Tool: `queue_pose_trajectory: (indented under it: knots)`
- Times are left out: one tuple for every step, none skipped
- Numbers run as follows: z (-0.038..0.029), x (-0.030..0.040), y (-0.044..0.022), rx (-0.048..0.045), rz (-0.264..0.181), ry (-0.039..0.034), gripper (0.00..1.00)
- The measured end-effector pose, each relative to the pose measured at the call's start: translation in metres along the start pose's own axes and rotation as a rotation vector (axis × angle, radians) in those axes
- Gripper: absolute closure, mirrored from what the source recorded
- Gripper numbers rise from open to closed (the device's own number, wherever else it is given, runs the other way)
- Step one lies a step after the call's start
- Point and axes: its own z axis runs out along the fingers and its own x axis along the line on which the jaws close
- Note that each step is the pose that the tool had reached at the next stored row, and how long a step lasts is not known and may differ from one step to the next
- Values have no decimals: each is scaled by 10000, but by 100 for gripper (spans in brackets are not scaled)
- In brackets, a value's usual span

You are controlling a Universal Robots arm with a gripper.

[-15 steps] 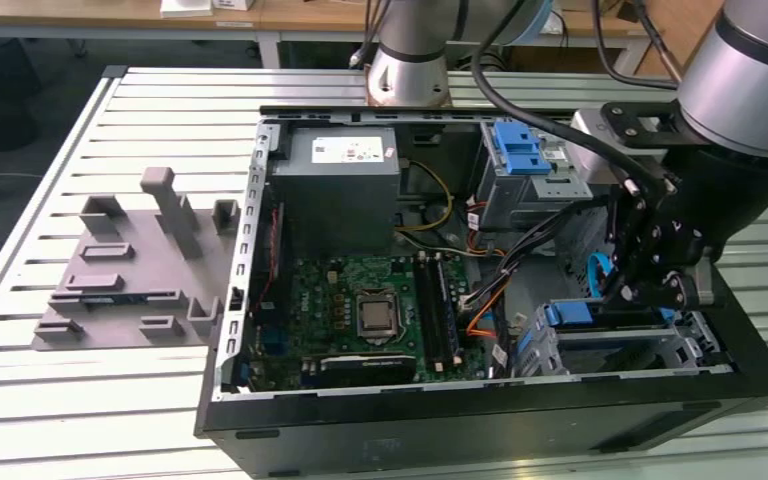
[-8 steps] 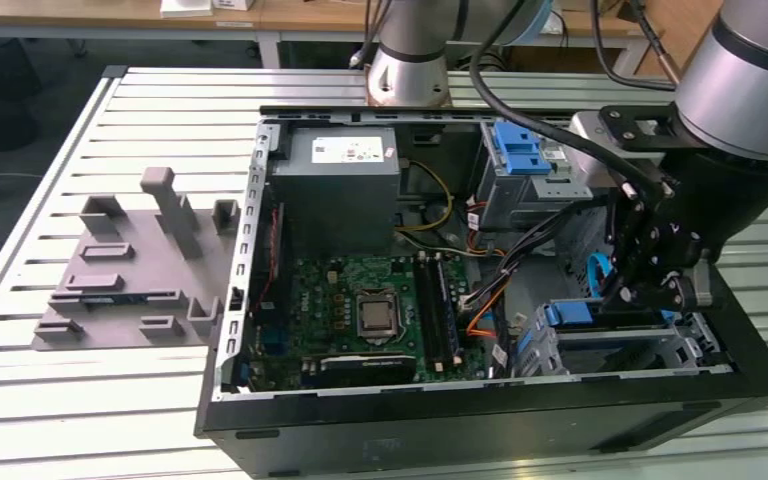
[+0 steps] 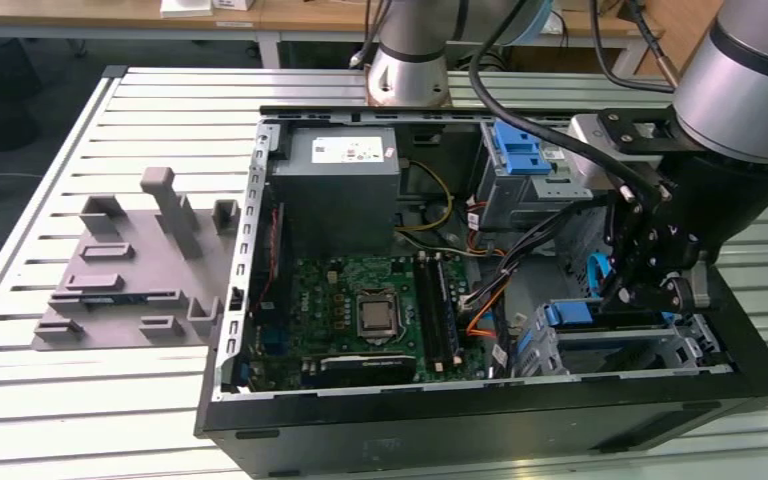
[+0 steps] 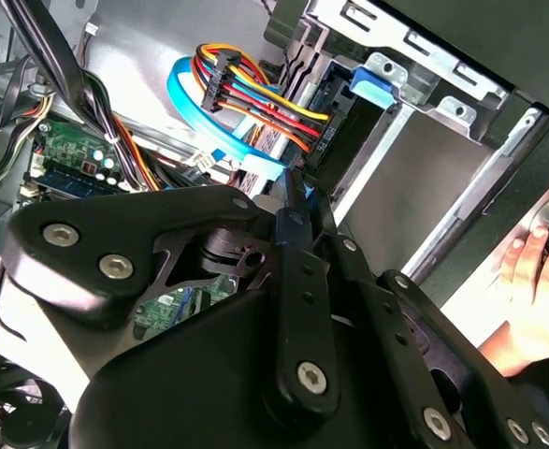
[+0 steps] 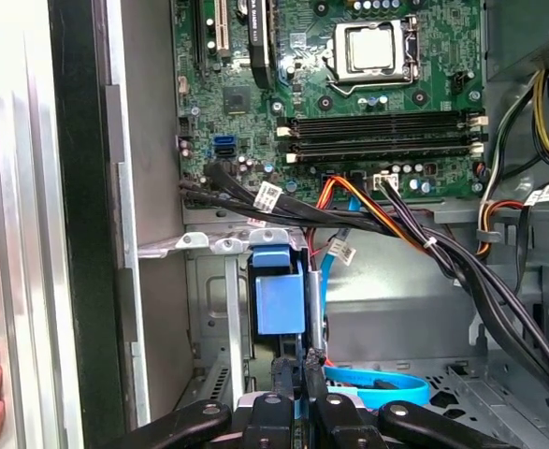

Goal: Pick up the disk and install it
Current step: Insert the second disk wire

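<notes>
In the exterior view my gripper (image 3: 651,290) reaches down into the open computer case (image 3: 257,250) at its right side, just above the silver drive cage (image 3: 624,350) with its blue latch (image 3: 571,313). The fingers stand close together, shut on the thin blue carrier edge of the disk (image 3: 598,278), which sits in the drive cage below them. That blue edge also shows between the fingertips in the second wrist view (image 4: 291,220). The disk's silver body is hidden by the gripper. In the first wrist view the gripper (image 5: 302,369) sits right by the cage's blue latch (image 5: 281,299).
A motherboard (image 3: 357,310) and a grey power supply (image 3: 337,170) occupy the case's left half. Bundled cables (image 5: 396,215) and a blue flat cable (image 5: 377,383) run close to the cage. A grey fixture (image 3: 131,270) lies on the slatted table. A person's hand (image 4: 536,271) rests outside the case.
</notes>
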Motion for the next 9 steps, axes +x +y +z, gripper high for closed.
queue_pose_trajectory:
  knots:
    - [0, 0, 0, 0, 0, -2, 84]
    - [0, 0, 0, 0, 0, -6, 84]
    - [-1, 1, 0, -2, 1, -17, 84]
    - [0, 1, 0, -3, 2, -40, 84]
    - [1, 1, 0, -4, 3, -64, 84]
    - [3, 0, 0, -7, 4, -87, 84]
    - [4, 0, 0, -8, 5, -108, 84]
    - [6, 0, 0, -9, 6, -129, 84]
    - [9, 0, 0, -10, 6, -139, 84]
